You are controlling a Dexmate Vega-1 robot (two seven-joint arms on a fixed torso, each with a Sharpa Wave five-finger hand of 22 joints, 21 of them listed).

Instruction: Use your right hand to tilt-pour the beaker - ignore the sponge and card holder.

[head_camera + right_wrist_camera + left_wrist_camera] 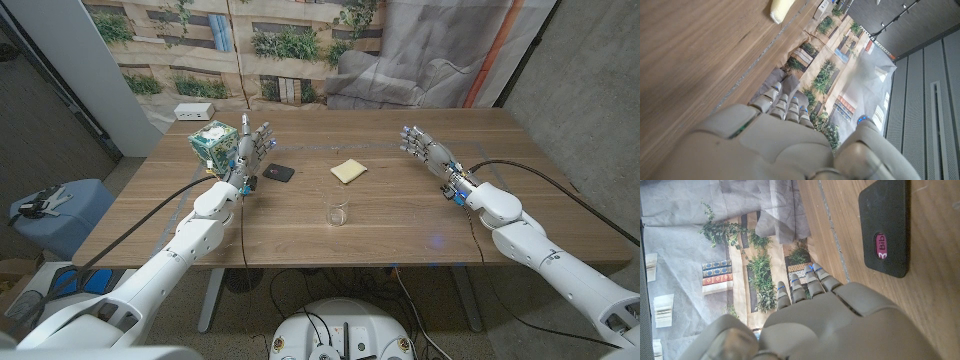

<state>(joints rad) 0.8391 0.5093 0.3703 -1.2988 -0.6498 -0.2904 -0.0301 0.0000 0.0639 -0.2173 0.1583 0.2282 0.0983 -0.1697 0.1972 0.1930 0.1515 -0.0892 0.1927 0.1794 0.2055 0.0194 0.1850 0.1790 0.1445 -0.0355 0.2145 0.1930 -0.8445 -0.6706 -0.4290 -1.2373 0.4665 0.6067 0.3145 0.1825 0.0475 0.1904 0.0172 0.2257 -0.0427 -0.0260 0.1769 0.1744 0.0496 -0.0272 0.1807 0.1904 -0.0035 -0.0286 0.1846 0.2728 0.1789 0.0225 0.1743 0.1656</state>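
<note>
Beaker [338,214] nearest the robot, sponge [349,171] behind it, card holder [278,172] behind-left.

Yellow sponge [349,171], black card holder [279,172], tissue box [213,146]

card holder [884,227] label cut short, sponge [781,9] clipped by edge, beaker [338,214] contents unreadable

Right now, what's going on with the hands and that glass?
Both hands open: left hand, right hand. Beaker upright, untouched, table centre. Path clear.
</note>
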